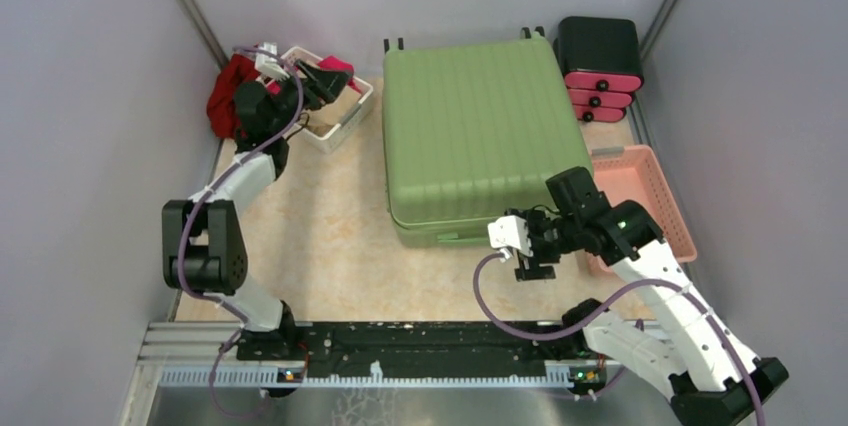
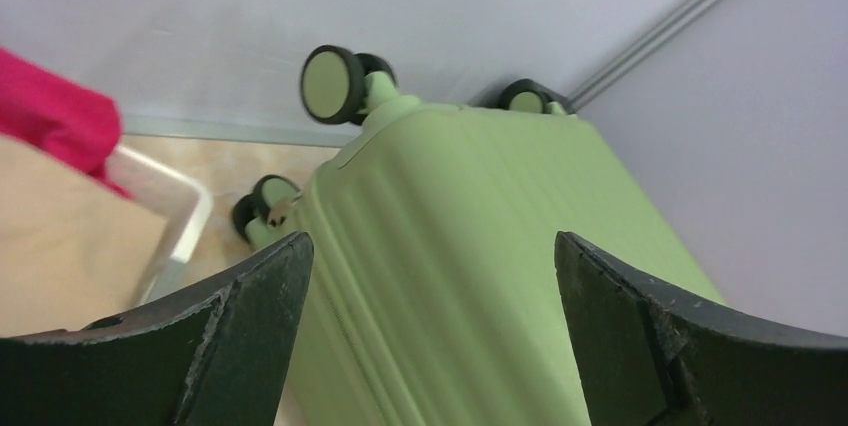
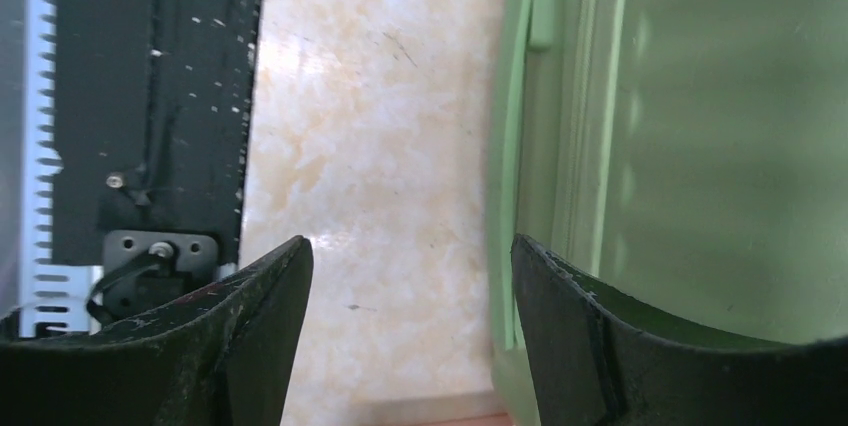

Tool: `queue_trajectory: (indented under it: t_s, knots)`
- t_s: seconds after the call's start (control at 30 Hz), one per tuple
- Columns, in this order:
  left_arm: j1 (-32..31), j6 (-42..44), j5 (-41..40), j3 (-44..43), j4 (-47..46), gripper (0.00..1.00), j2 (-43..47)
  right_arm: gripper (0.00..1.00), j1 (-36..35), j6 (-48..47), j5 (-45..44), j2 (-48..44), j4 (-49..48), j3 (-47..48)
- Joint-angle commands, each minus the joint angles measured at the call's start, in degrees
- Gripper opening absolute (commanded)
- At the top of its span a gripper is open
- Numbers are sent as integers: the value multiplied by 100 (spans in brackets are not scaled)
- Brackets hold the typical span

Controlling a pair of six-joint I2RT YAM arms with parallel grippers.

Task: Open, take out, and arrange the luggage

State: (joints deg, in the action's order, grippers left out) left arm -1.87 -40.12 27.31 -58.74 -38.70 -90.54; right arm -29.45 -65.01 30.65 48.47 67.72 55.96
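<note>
The luggage (image 1: pixel 470 136), a light-green ribbed suitcase, lies flat and closed in the middle of the table, its black wheels toward the back wall. My left gripper (image 1: pixel 328 83) hovers over a white bin at the back left, apart from the case. In the left wrist view this gripper (image 2: pixel 430 246) is open and empty, with the luggage (image 2: pixel 450 166) and its wheels beyond it. My right gripper (image 1: pixel 535 264) hangs just off the case's near right corner. In the right wrist view it (image 3: pixel 410 246) stands open over bare tabletop, the luggage (image 3: pixel 700 126) side beside its right finger.
The white bin (image 1: pixel 352 111) holds pink cloth, and a red cloth (image 1: pixel 225 96) lies to its left. A black-and-pink drawer box (image 1: pixel 598 66) stands at the back right. A pink basket (image 1: pixel 655 196) sits right of the case. Grey walls close in both sides.
</note>
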Motion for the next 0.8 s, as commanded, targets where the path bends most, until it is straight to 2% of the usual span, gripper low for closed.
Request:
queue_trajectory:
  t_s: [0.0, 0.3, 0.47, 0.77]
  knots:
    - [29, -970, 654, -586, -557, 96, -686, 72, 204, -277, 1168, -65, 615, 304]
    - [-21, -2985, 865, -2296, -1143, 99, -2821, 72, 1121, 488, 2112, -232, -354, 146]
    - [-118, -3215, 870, -3386, -754, 99, -3794, 72, 1423, 604, 2263, -241, -535, -11]
    - [-306, -3770, 822, -4749, -906, 99, -5014, 72, 1687, 622, 2355, -245, -622, -214]
